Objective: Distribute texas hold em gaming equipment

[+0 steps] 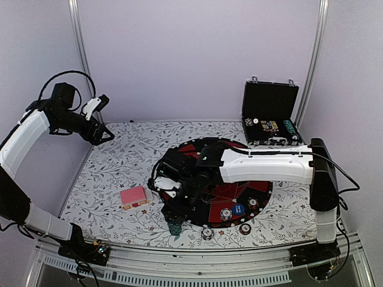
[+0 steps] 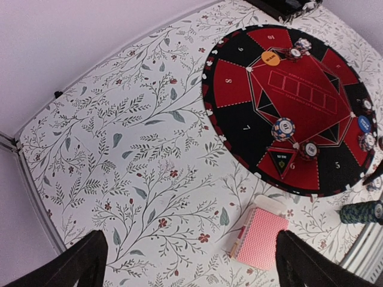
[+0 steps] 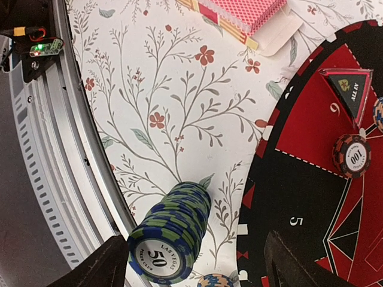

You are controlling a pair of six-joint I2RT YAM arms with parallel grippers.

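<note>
Right gripper (image 3: 196, 244) jaws wide apart, straddling the green-blue chip stack (image 3: 172, 233) beside the mat (image 3: 287, 191). That's clear from its wrist; overhead, the arm half hides it. Left gripper (image 2: 191, 239) spread, empty; its view catches the card deck (image 2: 261, 238).

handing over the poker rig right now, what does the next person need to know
left gripper: open, empty, raised over the cloth's left side.
right gripper: open around the green chip stack, which stands on the cloth just off the mat.
Done: single chips, orange button, blue button on the mat.
To do: card deck lies undealt beside the mat; case holds more pieces.
</note>
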